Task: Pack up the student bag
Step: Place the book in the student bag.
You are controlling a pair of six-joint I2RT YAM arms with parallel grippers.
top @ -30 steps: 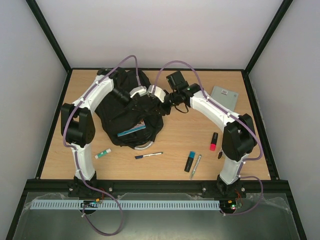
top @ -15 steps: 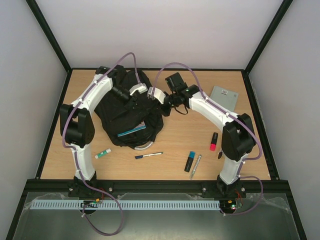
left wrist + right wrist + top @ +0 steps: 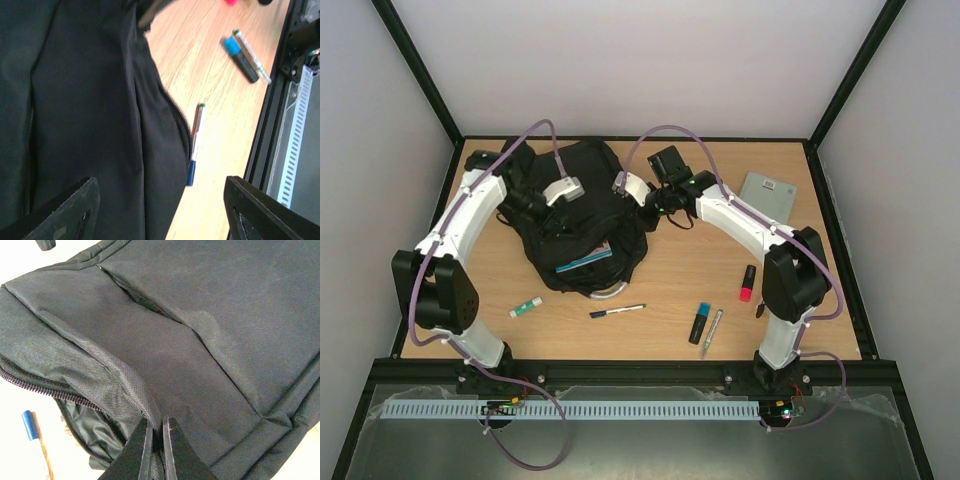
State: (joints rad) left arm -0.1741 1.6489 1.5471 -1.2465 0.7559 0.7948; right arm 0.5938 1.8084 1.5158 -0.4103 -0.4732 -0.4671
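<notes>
Student bag [image 3: 588, 236]: lies flat on the table [image 3: 820, 330], left of centre, between the 2 arms, its grey-white loop handle [image 3: 607, 293] toward the near edge. It is the largest item here.

Handling, my judgement: the fabric is soft and limp, with no stiff panel showing, so it will sag and fold when lifted by 1 point. It looks light for its bulk, not fragile, and the woven surface should not slip. The best holds are the seamed lip of the zip opening, a strap or the loop handle. The flat panel offers nothing to pinch.

Right gripper [image 3: 156, 440]: fully closed, its fingers [image 3: 142, 445] pinching a fold of the bag's fabric at the edge of the opening. The lining shows dark beneath the raised lip. This reads as holding the mouth up.

Left gripper [image 3: 161, 184]: jaws wide apart and holding nothing, hanging above the bag's side panel. I cannot tell whether it touches the fabric.

Loose on the table: a pen [image 3: 617, 311] just beside the bag's near edge, a blue highlighter [image 3: 700, 322] and a red marker [image 3: 747, 283] well apart to the right.
</notes>
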